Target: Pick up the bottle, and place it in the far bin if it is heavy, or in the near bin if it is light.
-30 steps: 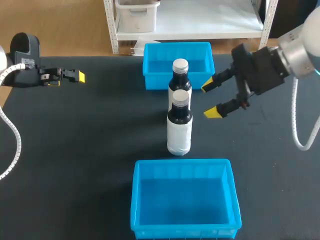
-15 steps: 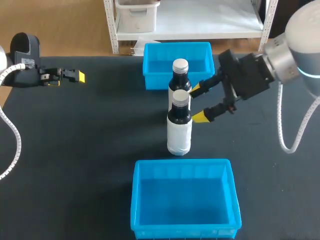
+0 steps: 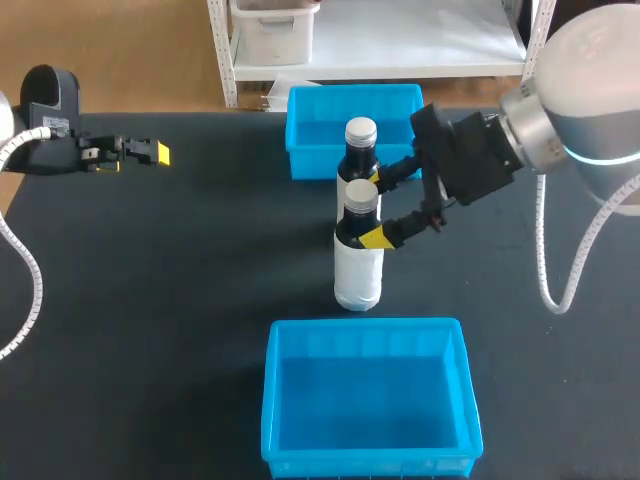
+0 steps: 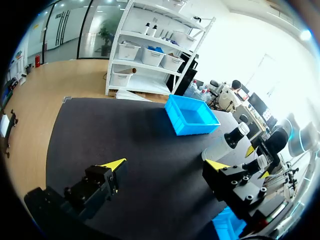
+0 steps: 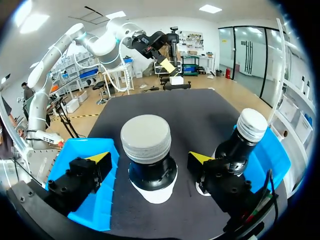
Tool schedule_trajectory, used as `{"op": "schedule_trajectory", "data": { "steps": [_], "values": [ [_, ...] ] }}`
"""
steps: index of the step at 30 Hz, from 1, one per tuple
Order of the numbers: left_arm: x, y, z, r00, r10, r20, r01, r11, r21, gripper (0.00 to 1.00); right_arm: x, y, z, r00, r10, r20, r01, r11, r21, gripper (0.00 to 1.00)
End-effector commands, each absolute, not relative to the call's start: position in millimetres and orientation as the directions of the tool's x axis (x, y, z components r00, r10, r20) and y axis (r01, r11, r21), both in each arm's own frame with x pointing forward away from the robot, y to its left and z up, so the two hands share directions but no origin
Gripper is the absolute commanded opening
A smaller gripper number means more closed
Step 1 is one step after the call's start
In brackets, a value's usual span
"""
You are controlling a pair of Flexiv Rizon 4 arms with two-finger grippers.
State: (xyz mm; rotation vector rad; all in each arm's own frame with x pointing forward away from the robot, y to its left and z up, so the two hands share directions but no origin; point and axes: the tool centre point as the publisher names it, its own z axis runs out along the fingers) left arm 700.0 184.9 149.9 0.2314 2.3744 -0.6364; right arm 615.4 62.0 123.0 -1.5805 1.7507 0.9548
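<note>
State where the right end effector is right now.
Head view: the right end effector sits mid-table, open around the neck of the nearer bottle, between the far bin and near bin.

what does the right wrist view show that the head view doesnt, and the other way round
Only the right wrist view: the right gripper open around the neck of the nearer bottle, with a gap at each finger. Only the head view: that bottle's white body down to the table, and the whole near bin. Both: the two bottles, including the farther bottle, the far bin and the left gripper.
</note>
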Motion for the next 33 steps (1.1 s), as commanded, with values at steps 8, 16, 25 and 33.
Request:
{"op": "schedule_trajectory", "data": {
  "steps": [8,16,25,33],
  "values": [
    [700.0,184.9,149.9,-0.767,0.0,-0.642,0.321,0.866,-0.383,1.0,615.5,75.8,122.8,-0.109,-0.599,-0.793,-0.993,0.027,0.116,1.0],
    [700.0,184.9,149.9,-0.767,0.0,-0.642,0.321,0.866,-0.383,1.0,617.1,78.2,120.2,-0.111,-0.597,-0.795,-0.993,0.026,0.119,1.0],
    [700.0,184.9,149.9,-0.767,0.0,-0.642,0.321,0.866,-0.383,1.0,618.4,77.6,118.7,-0.115,-0.59,-0.799,-0.992,0.031,0.12,0.91],
    [700.0,184.9,149.9,-0.767,0.0,-0.642,0.321,0.866,-0.383,1.0,620.1,75.4,117.3,-0.118,-0.586,-0.802,-0.992,0.035,0.121,0.73]
  ]
}}
